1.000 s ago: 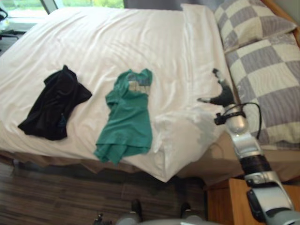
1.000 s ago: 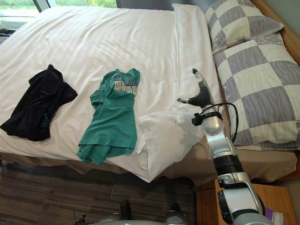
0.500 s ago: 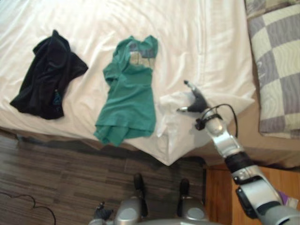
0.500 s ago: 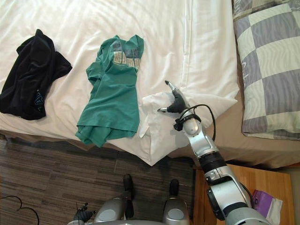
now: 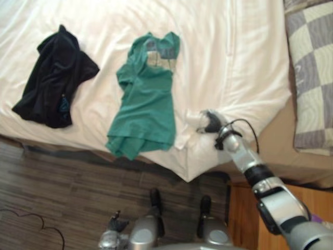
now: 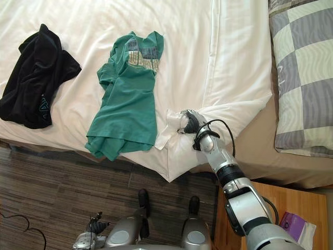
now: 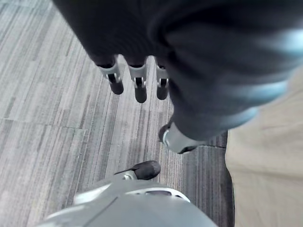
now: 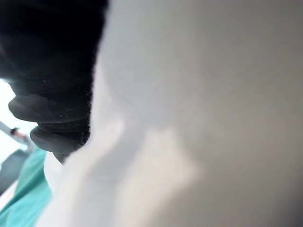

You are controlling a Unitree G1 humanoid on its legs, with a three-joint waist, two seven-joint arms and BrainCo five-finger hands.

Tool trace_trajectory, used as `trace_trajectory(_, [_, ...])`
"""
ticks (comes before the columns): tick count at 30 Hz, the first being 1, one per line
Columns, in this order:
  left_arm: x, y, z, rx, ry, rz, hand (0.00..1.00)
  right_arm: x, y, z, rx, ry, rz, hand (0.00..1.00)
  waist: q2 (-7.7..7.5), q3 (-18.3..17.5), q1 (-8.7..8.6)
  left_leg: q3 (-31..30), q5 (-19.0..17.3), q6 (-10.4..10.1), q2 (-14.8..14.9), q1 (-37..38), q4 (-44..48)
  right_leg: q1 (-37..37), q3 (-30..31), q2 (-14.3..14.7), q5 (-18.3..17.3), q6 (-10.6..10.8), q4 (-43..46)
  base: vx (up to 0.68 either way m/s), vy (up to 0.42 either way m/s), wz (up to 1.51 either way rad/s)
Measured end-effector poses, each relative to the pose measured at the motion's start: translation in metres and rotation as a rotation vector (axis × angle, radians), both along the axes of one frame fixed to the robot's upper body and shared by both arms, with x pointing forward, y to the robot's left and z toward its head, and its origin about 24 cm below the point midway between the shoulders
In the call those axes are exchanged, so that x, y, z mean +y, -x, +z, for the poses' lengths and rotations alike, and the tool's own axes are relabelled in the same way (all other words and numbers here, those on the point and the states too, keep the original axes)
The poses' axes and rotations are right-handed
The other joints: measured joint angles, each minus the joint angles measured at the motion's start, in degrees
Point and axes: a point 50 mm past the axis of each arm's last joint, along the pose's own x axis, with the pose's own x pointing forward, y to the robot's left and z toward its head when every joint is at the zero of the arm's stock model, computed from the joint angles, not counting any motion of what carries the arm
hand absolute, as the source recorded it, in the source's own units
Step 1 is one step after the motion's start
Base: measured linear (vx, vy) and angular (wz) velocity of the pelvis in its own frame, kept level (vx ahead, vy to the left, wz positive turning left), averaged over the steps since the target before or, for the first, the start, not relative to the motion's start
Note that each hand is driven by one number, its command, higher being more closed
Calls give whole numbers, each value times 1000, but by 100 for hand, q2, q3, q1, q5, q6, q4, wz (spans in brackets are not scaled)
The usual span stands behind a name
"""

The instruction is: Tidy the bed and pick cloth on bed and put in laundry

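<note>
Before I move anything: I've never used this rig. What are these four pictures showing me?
It is a humanoid robot. Two pictures look down from its head at a bed; the other two come from cameras on its wrists. On the white duvet lie a green shirt and a black garment, with a checked pillow beside. The right robot hand sits at the duvet's folded corner; whether it grips is unclear. The left robot hand hangs open over the floor, holding nothing.
</note>
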Motion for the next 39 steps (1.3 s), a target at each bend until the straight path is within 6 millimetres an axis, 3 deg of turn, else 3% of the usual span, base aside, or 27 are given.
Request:
trace_trajectory(6, [0, -4, 1, -7, -13, -25, 0, -9, 15, -12, 0, -35, -28, 100, -38, 16, 12, 100, -20, -23, 14, 125, 0, 133, 57, 8, -8, -7, -38, 10, 2, -2])
trace_trajectory(11, [3, -5, 2, 2, -38, -52, 0, -32, 70, -50, 30, -190, -141, 100, -85, -9, -87, 327, -108, -66, 49, 354, 2, 216, 322, 46, -8, -6, -61, 27, -5, -26])
trace_trajectory(13, [3, -3, 1, 22, -56, -75, 0, -40, 95, -73, 89, -269, -229, 100, -163, -60, -273, 392, -135, -80, 75, 459, 3, 283, 377, 71, -17, 1, -63, 5, -19, -20])
trace_trajectory(14, [6, -1, 0, 31, -60, -67, 0, -44, 107, -86, 123, -298, -280, 0, -220, -130, -330, 450, -155, -97, 91, 508, 2, 287, 452, 92, -21, -3, -62, -7, -14, -28])
trace_trajectory(17, [9, 0, 1, 37, -76, -67, 0, -60, 136, -117, 220, -356, -428, 0, -347, -283, -356, 624, -211, -110, 129, 650, 1, 287, 634, 141, -21, -3, -49, -26, -13, -39])
trace_trajectory(22, [7, -4, 1, 32, -65, -55, 0, -95, 166, -151, 311, -547, -733, 0, -325, -516, -426, 716, -214, -110, 128, 693, 2, 314, 664, 136, -20, -4, -57, -10, -3, -4])
trace_trajectory(24, [7, -4, 1, 29, -58, -33, 0, -106, 174, -155, 304, -632, -830, 0, -309, -514, -436, 770, -228, -116, 130, 769, 2, 373, 733, 139, -19, -4, -72, -12, 0, -14])
trace_trajectory(31, [-1, 1, -3, 26, -5, 47, 0, -159, 204, -141, 83, -932, -1247, 0, -124, -635, -468, 902, -294, -119, 139, 790, 2, 293, 908, 154, -18, -5, -66, -4, -5, -12])
trace_trajectory(33, [-1, 3, -3, 30, 1, 62, 0, -177, 215, -126, -64, -967, -1351, 0, -90, -651, -504, 899, -306, -121, 134, 769, 4, 259, 932, 152, -18, -4, -62, 20, -15, -7])
trace_trajectory(34, [1, 9, -4, 38, 3, 90, 0, -199, 227, -99, -278, -954, -1446, 0, -87, -673, -558, 893, -324, -130, 135, 778, 6, 262, 930, 155, -20, -2, -59, 25, -18, -3])
trace_trajectory(35, [2, 12, -5, 44, -1, 95, 0, -208, 231, -84, -384, -931, -1470, 0, -109, -686, -628, 892, -333, -142, 143, 777, 1, 259, 935, 162, -20, -2, -61, 0, 0, 0])
trace_trajectory(39, [4, 14, -5, 51, -7, 94, 0, -223, 230, -43, -628, -889, -1454, 0, -173, -720, -673, 897, -334, -144, 176, 723, 1, 169, 939, 197, -20, -2, -25, -5, -21, -5])
